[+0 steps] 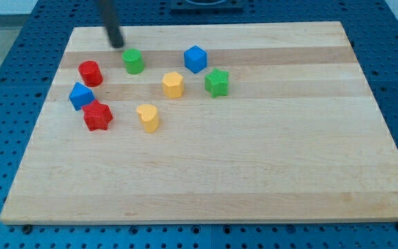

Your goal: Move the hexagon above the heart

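My tip (pixel 118 45) rests on the board near the view's top left, just up and left of a green cylinder (pixel 133 61). The yellow hexagon (pixel 173 85) sits near the middle of the block cluster. The yellow heart (pixel 148 117) lies below and left of the hexagon, apart from it. My tip touches neither of them.
A red cylinder (pixel 90 72), a blue block (pixel 81 95) and a red star (pixel 97 115) stand at the left. A blue cube (pixel 195 59) and a green star (pixel 217 82) stand right of the hexagon. All are on a wooden board (pixel 254 173) over a blue perforated table.
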